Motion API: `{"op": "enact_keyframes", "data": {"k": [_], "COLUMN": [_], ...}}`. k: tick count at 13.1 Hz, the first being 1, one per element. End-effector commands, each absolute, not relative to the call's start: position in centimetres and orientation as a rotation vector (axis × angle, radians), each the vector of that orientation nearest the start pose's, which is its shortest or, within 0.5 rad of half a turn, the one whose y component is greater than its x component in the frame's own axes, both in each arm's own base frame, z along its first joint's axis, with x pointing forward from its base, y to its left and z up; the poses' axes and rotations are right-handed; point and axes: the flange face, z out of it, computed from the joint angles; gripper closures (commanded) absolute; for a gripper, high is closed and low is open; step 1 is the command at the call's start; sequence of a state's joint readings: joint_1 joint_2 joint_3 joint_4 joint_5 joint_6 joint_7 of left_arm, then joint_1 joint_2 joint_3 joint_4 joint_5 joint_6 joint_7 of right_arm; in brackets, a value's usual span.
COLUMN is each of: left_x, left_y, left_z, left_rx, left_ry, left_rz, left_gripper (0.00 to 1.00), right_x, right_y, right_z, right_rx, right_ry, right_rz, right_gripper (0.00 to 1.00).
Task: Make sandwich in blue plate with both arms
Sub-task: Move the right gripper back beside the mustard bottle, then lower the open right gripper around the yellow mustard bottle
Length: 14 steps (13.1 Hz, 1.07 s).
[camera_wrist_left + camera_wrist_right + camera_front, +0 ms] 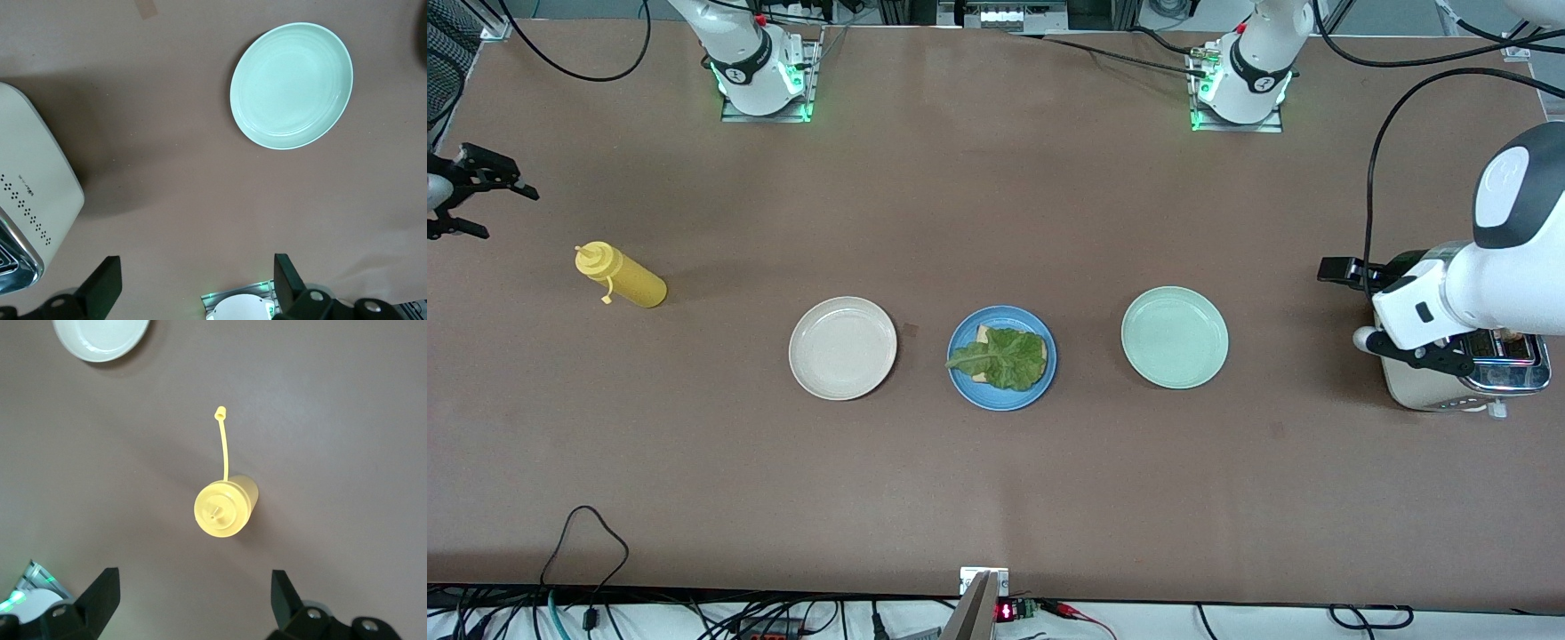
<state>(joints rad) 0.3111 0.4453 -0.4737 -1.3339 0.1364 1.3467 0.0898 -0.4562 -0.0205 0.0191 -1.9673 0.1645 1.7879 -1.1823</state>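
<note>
Resting on the brown worktop (996,498), the blue plate (1001,392) is the middle one of a row of three and serves as landmark. On it lies a slice of bread (985,336), mostly covered by a ruffled lettuce leaf (1000,356); no top slice is on it. A beige plate (842,348) sits beside the blue plate toward the right arm's end, a green plate (1174,337) beside it toward the left arm's end. A yellow squeeze bottle (623,276) stands well apart from the blue plate, past the beige plate, its cap hanging open on a strap. A toaster (1449,391) stands well apart from the blue plate, past the green plate.

Left hand (197,290): over the worktop between toaster and green plate, fingers (103,283) spread wide, grasping nothing. Right hand (193,603): in the air over the squeeze bottle, fingers (103,597) spread wide, grasping nothing. Neither hand touches the blue plate or its contents.
</note>
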Motion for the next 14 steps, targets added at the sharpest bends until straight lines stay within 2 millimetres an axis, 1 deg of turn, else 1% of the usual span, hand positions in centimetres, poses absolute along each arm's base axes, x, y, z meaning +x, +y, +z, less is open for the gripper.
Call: {"op": "enact_keyframes", "data": {"k": [1, 4, 5, 7, 10, 11, 13, 14], "left_x": [63.8, 63.7, 63.7, 63.7, 63.7, 63.8, 63.8, 63.8], "left_y": [-3.4, -3.6, -3.7, -4.5, -4.2, -4.4, -4.4, -4.3], "left_z": [47.4, 47.5, 47.4, 47.4, 47.2, 46.8, 46.9, 46.8], "left_rx": [-3.103, -3.104, -3.113, -3.127, -3.127, -3.127, -3.126, -3.123], "left_ry": [0.383, 0.385, 0.375, 0.344, 0.32, 0.318, 0.25, 0.21], "left_rz": [0.606, 0.604, 0.609, 0.614, 0.619, 0.629, 0.625, 0.632], "left_gripper": [0.0, 0.0, 0.0, 0.0, 0.0, 0.0, 0.0, 0.0], "right_x": [48.5, 48.2, 48.0, 47.5, 46.4, 46.3, 45.6, 45.2], "right_y": [-22.3, -24.1, -25.1, -27.0, -29.6, -30.1, -31.4, -31.9], "right_z": [45.5, 43.1, 41.9, 38.8, 34.2, 32.9, 30.3, 28.6], "right_rx": [-2.599, -2.427, -2.37, -2.259, -2.117, -2.079, -2.014, -1.98], "right_ry": [-1.194, -1.374, -1.411, -1.474, -1.537, -1.559, -1.576, -1.578], "right_rz": [-0.135, -0.26, -0.312, -0.4, -0.532, -0.562, -0.663, -0.706], "right_gripper": [0.0, 0.0, 0.0, 0.0, 0.0, 0.0, 0.0, 0.0]}}
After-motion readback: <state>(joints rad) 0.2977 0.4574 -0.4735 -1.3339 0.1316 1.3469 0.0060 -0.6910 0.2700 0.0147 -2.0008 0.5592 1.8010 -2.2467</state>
